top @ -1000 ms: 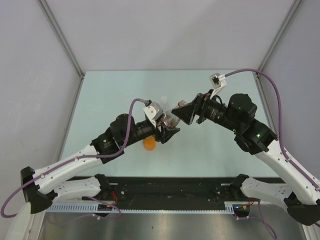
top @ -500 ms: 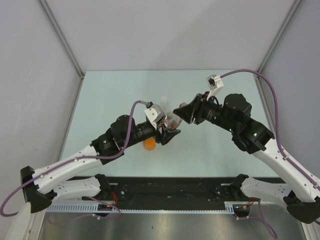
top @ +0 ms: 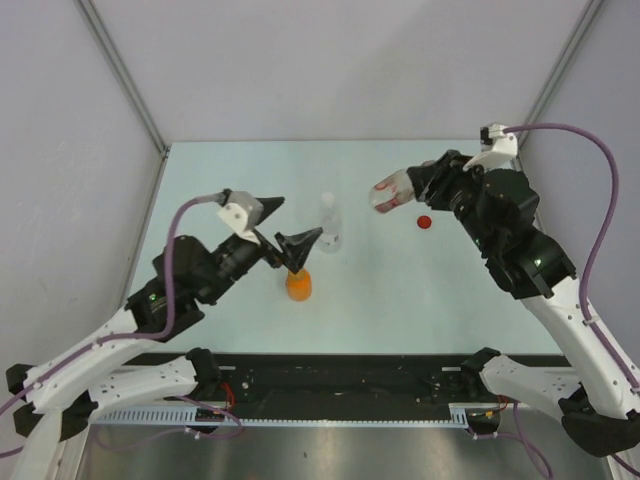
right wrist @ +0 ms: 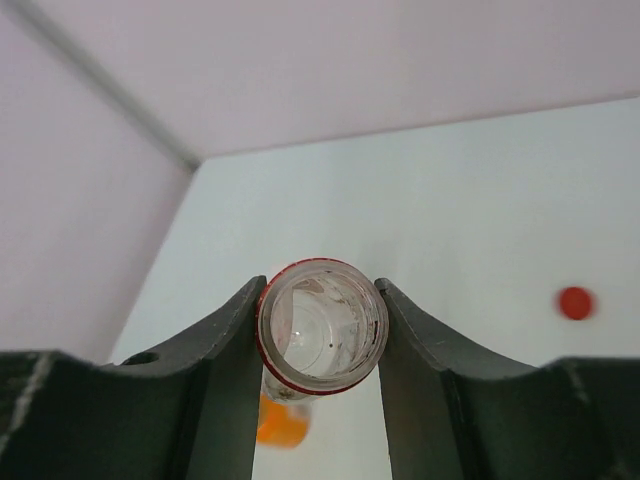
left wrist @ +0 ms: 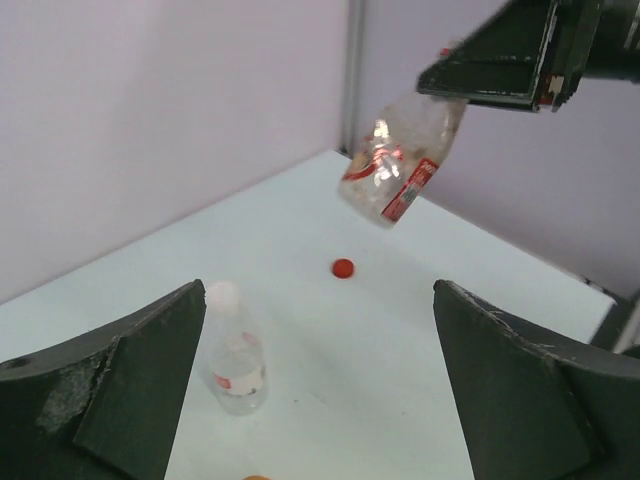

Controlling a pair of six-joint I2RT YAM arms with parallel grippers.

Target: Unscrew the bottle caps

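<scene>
bottle (top: 392, 192) swung right | red cap (top: 424, 221) on pale table (top: 400, 290) | lilac walls (top: 300, 60)

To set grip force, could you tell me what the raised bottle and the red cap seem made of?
The raised bottle: probably thin clear plastic, glossy; it is see-through, with bright highlights and crinkled-looking sides. The red cap: likely opaque plastic; too small to judge its finish.
</scene>
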